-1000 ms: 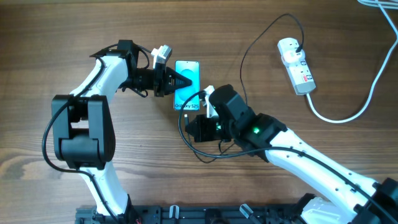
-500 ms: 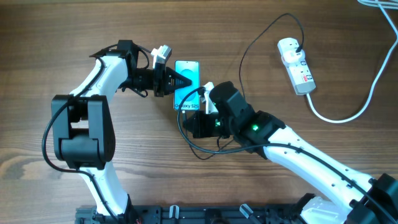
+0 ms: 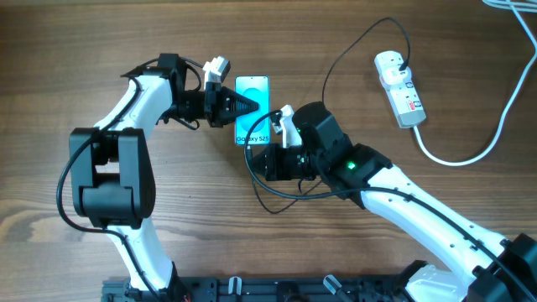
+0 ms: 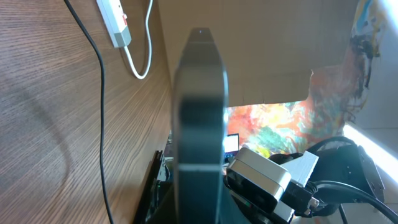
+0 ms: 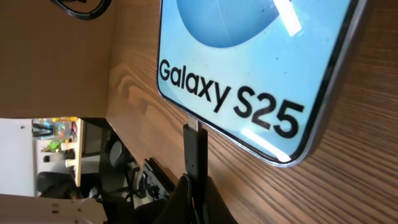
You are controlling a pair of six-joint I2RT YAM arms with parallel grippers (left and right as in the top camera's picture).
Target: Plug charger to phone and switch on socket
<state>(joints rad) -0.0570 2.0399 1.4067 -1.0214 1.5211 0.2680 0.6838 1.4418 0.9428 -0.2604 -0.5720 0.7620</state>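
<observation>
In the right wrist view, the right gripper (image 5: 194, 190) is seen with its jaws closed on the small metal-tipped plug of the thin black charger cable (image 5: 194, 146). The plug's tip is set against the bottom edge of the flat, blue-screened "Galaxy S25" phone (image 5: 249, 56), which is held up above the brown wooden worktop (image 5: 348, 186). Beyond, from overhead, the left gripper (image 3: 247, 106) is held with jaws closed, tips over the screen. Farther right, the elongated white power strip socket (image 3: 400, 88) is laid well apart.
</observation>
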